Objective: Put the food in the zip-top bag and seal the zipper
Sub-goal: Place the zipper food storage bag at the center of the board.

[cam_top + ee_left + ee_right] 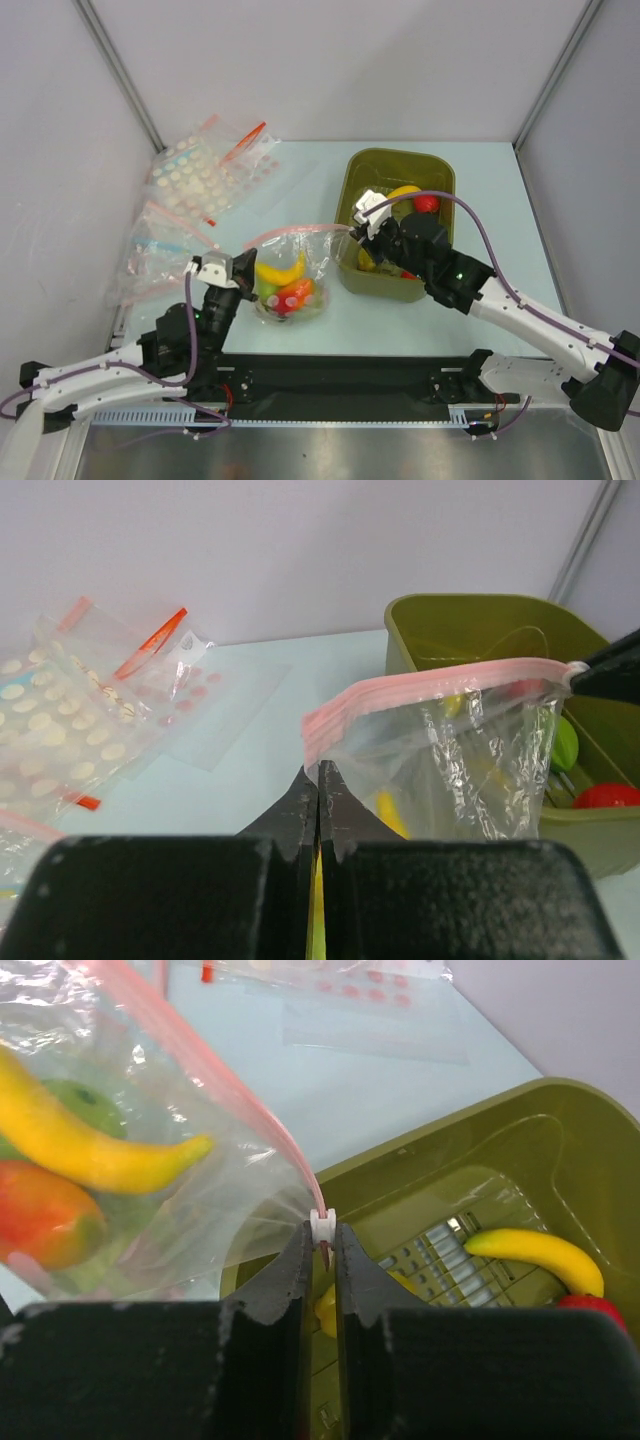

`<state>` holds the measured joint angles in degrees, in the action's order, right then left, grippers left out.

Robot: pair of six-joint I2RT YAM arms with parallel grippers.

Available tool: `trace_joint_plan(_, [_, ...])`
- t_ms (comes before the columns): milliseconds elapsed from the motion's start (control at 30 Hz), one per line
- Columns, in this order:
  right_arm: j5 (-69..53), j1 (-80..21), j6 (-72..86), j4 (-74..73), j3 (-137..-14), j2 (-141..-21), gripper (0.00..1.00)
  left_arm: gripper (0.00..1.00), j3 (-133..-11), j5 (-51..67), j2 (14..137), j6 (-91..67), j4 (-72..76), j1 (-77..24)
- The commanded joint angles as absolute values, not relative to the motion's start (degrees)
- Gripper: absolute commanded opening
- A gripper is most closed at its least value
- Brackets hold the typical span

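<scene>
Left fingers (298, 805) are clamping the left corner of the zip-top bag (290, 290), just under the zipper (440, 678). Zipper is running left to right, stretched between both arms. Bag is hanging over the tabletop (310, 190), crinkly and clear, carrying banana (280, 272), green apple (75, 1095) and mango (297, 294). Right fingers (290, 1270) are clamping the zipper's right end at the rim of the olive tub (400, 155), so the sealing run lies leftward from them.

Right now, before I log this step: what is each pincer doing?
The left pincer is closed on the zip-top bag at its edge.
The right pincer is closed on the end of the zipper.
</scene>
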<state>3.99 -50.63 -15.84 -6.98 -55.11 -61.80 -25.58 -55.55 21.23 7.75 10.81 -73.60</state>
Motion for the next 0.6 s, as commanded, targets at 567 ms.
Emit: trace_joint_plan(567, [13.5, -50.1, -2.7, 4.7, -46.1, -54.7, 0.20, 0.06, -34.9, -23.5, 46.2, -17.2, 13.9, -44.2])
